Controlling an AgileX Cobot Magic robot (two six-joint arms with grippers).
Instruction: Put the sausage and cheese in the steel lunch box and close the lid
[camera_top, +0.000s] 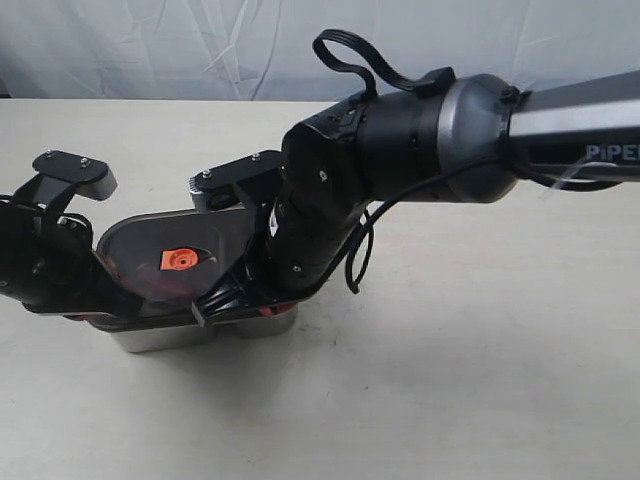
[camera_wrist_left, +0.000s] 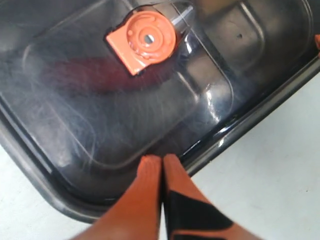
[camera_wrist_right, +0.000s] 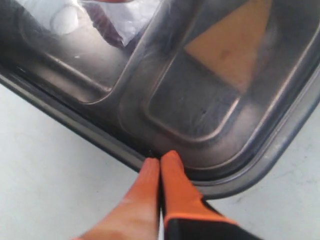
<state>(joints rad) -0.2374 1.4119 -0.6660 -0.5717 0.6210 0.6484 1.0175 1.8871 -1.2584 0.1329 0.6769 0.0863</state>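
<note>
Lid (camera_top: 150, 262) down, both arms leaning on it!
Left gripper (camera_wrist_left: 161, 161) and right gripper (camera_wrist_right: 160, 160), each pinched together, bore on its rim, apparently seating it over sausage (camera_wrist_left: 95, 75) and cheese (camera_wrist_right: 235, 47).

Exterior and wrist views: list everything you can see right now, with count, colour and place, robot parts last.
dark smoky see-through plastic lid: one, dark grey, on top of the box
orange valve: one, orange, on the lid's top
shiny stainless steel lunch box: one, silver, on the table under the lid
yellow toy cheese wedge: one, yellow, inside one compartment, seen through the lid
red toy sausage: one, dim red, seen through the lid near the valve
beige table: one, beige, under everything
white cloth backdrop: one, white, behind the table
left gripper: one, orange fingers shut, tips at the lid's edge
right gripper: one, orange fingers shut, tips at the lid's edge
</note>
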